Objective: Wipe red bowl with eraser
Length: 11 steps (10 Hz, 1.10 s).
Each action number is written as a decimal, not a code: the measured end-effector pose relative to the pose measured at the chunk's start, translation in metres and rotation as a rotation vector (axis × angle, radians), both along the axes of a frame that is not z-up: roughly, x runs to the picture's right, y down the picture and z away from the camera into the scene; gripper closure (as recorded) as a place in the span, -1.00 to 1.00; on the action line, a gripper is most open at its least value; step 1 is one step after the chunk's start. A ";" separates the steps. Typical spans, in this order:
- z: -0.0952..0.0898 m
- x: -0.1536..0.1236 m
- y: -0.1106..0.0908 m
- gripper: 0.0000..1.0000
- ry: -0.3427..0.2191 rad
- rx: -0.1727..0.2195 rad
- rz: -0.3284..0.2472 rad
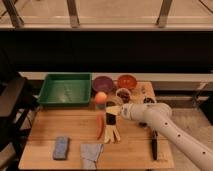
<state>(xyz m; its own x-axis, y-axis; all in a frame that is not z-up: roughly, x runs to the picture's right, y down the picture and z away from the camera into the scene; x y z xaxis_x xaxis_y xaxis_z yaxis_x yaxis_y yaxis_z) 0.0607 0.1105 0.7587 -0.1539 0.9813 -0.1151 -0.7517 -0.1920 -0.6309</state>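
A pale wooden counter (60,127) stands before a dark wall, with a light ledge and upright rails above it and grey floor to the right.

On the counter there is:
- one green tray (65,90) at the far left
- two bowls side by side at the far edge, one a purple bowl (103,83) and the other the red bowl (127,80)
- one clear cup (122,94) just in front of the red bowl
- one orange fruit (101,97) beside the cup
- one slim red pepper (100,127) (or something like it), near the middle beside a pale yellowish thing (113,135) that I cannot name
- one blue sponge (61,148) and one grey cloth (91,153) along the near edge
- one black-handled tool (154,146) at the right

The white arm reaches in from the lower right. Its pincer (113,113) is over the middle of the counter, clamped on the eraser (111,120). The eraser is just below the fruit and apart from the red bowl. Its long axis seems to run near-to-far, with the free end pointing towards the near edge.
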 end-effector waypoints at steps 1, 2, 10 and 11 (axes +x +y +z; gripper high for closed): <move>-0.004 0.004 -0.001 0.62 0.012 0.006 0.009; -0.004 0.004 -0.001 0.62 0.011 0.006 0.009; -0.007 0.046 -0.001 0.62 0.098 0.007 0.081; -0.008 0.067 -0.001 0.62 0.129 0.011 0.105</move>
